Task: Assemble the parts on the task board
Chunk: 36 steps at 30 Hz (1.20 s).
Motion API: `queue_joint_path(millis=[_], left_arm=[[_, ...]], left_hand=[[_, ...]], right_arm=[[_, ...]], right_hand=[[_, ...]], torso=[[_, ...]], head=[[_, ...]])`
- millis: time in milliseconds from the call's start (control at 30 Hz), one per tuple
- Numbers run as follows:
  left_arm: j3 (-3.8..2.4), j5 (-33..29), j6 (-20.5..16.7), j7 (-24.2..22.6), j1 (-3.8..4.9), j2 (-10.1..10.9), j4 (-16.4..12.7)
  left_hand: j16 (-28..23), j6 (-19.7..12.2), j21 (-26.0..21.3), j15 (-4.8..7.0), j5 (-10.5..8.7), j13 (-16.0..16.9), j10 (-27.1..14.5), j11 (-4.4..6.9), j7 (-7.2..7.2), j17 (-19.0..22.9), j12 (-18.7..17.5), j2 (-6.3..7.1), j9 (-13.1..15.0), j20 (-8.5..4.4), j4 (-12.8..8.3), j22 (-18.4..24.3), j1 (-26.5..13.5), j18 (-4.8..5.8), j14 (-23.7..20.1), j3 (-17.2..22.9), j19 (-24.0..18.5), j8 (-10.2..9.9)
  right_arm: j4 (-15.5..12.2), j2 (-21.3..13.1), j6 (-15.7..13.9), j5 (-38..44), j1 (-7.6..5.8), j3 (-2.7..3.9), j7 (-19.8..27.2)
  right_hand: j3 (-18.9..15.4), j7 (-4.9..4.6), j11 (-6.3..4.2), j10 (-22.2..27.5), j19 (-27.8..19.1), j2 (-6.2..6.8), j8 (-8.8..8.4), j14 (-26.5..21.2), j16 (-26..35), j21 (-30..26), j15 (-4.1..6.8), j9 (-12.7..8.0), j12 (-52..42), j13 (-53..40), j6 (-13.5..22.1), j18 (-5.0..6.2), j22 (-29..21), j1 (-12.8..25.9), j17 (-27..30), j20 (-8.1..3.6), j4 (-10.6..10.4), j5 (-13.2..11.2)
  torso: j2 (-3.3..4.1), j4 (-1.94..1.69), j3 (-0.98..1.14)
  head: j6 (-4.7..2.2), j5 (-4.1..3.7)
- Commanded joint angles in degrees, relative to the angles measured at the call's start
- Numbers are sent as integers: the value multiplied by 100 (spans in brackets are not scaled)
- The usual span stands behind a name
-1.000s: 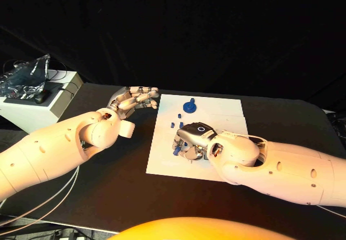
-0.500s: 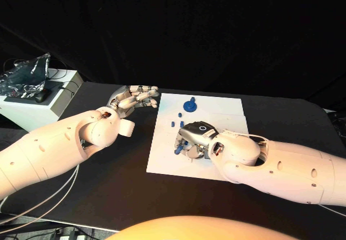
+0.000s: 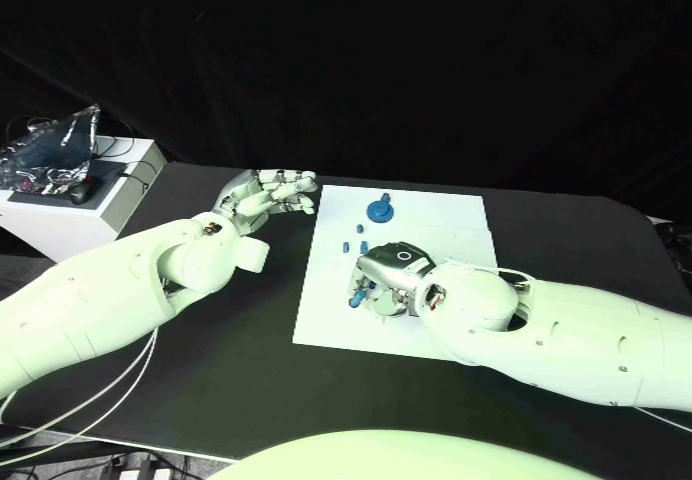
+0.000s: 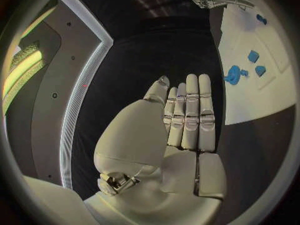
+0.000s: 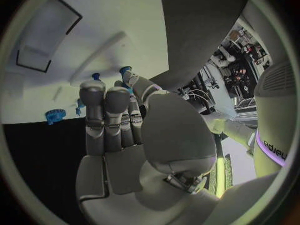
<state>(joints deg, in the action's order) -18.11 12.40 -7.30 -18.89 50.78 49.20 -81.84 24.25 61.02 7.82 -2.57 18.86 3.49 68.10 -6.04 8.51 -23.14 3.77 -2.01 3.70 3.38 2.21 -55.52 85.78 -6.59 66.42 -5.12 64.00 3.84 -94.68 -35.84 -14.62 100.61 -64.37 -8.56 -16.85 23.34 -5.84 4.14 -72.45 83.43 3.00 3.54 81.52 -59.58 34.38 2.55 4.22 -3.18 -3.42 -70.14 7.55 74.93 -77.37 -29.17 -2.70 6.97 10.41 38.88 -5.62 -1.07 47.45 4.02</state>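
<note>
The white task board (image 3: 433, 225) lies in the middle of the black table. A round blue part (image 3: 379, 211) stands near its far edge, with small blue pieces (image 3: 356, 241) just in front of it. My right hand (image 3: 389, 283) hovers over the board's near left area, and its fingertips pinch a small blue part (image 3: 356, 296), which peeks out beside the thumb (image 5: 125, 70). My left hand (image 3: 270, 195) hovers at the board's far left edge, holding nothing. In the left wrist view its fingers (image 4: 189, 116) lie straight and side by side, with the round blue part (image 4: 234, 75) beyond them.
A white box (image 3: 80, 200) with a crinkled plastic bag (image 3: 51, 150) and cables stands off the table's far left corner. A blue toothed part (image 5: 55, 116) sits at the board's edge (image 5: 37, 120) in the right wrist view. Black tabletop (image 3: 245, 350) stretches along the near side.
The right hand has shifted very slightly over the board with its fingers still on the blue part. The left hand has stayed in place.
</note>
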Motion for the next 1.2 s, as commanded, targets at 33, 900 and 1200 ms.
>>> queue_joint_path(millis=[33,900,1200], left_arm=[[-4,-28,93,-29,-1,-8,-21],[-4,-33,130,-16,-1,37,-29],[-3,-40,130,-11,-2,44,-28]], left_hand=[[-13,6,-13,-17,-19,8,-35,14,-5,9,-8,-26,5,-11,10,-5,1,7,-19,-28,41,-20],[-18,6,-32,-18,-20,8,-40,14,-10,12,-9,-24,5,-11,7,-16,4,7,-22,-34,45,-20],[-18,6,-32,-18,-20,8,-40,14,-10,12,-9,-24,5,-11,7,-16,4,7,-22,-34,45,-20]], right_arm=[[73,57,85,97,35,-9,-13],[-8,-88,-730,-232,123,-41,354],[-348,-518,-1554,-541,120,9,440]], right_hand=[[4,-24,-174,-223,347,-52,17,3,31,-59,27,2,-18,-4,-58,65,374,27,-2,-84,10,55],[-1619,118,269,1506,331,723,7,-15,97,-1084,-272,-44,-52,2,1199,433,-123,-359,218,218,-883,325],[-1635,102,280,1548,317,820,-1,-23,89,-1181,-278,-46,-51,5,1380,480,-401,-486,304,231,-1127,375]], torso=[[0,-13,-2],[3,5,-1],[-7,9,2]], head=[[20,3],[51,11],[13,-29]])
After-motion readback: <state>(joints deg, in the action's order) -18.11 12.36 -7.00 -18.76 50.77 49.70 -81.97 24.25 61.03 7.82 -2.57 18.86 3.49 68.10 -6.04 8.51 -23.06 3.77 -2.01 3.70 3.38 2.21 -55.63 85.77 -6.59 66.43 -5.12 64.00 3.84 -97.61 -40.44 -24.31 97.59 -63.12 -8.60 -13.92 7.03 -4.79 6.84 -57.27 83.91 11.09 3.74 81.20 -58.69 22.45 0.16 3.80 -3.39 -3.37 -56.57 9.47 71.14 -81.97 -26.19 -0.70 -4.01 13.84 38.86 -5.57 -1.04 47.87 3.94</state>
